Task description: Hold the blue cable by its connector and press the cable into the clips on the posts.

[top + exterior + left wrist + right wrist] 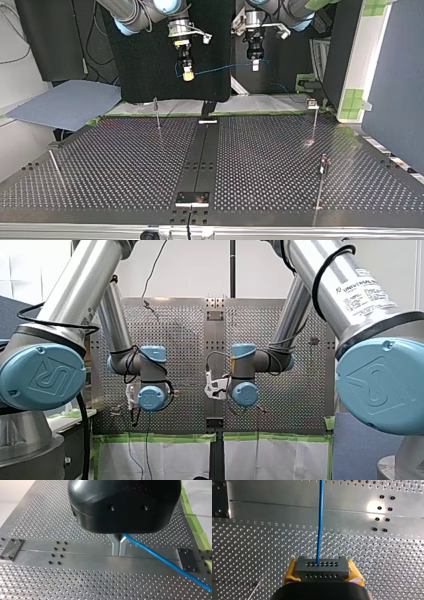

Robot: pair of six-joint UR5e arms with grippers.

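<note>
Perforated table (115,165), metal. Plain centre strip (82,560) with bolt holes. Dark plate (192,198) on the strip, at the top view's near edge. Grey-blue sheet (65,105) beyond the table's far left corner. Green tape (165,438) along the table's edge, front view.

Yellow pads (291,573); blue cable (320,517); dark grey connector (322,568); silver perforated table (50,580); green tape (200,538).

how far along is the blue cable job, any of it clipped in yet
Done: my right pincer is shut on the grey connector, and my left pincer pinches the blue cable further along. In hand: the cable is strung between them in the air. Left: all the clipping. In the top view none of the posts shows cable in its clip.
</note>
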